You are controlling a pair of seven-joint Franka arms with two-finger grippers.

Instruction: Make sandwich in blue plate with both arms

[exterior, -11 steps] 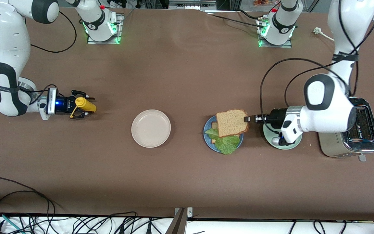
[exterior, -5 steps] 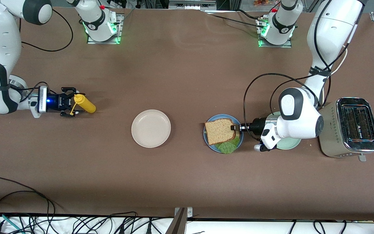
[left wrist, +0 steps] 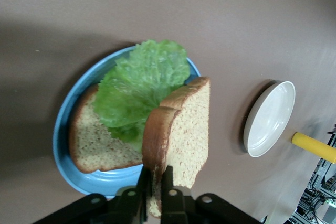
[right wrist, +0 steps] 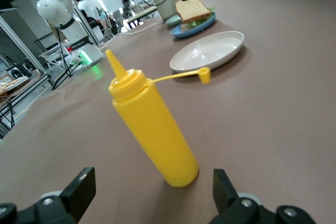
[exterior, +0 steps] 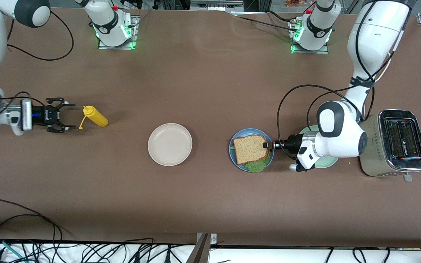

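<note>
Brown bread (exterior: 250, 148) has been brought down over the lettuce (exterior: 256, 166) on the blue plate (exterior: 233, 159), pinched at its edge by the left gripper (exterior: 266, 145); in the left wrist view it is tilted, not yet laid flat. Release is judged to be next. The mustard bottle (exterior: 95, 116) has been let go, upright, and the right gripper (exterior: 66, 119) is drawn back, jaws wide. Open table lies all round; the mint plate (exterior: 330, 160) and toaster (exterior: 397, 144) crowd the left arm.

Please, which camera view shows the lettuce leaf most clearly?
The left wrist view: the lettuce leaf lies spread on the lower bread slice, mostly uncovered. The front view shows only its green edge under the top slice. The right wrist view shows a faint green strip.
</note>
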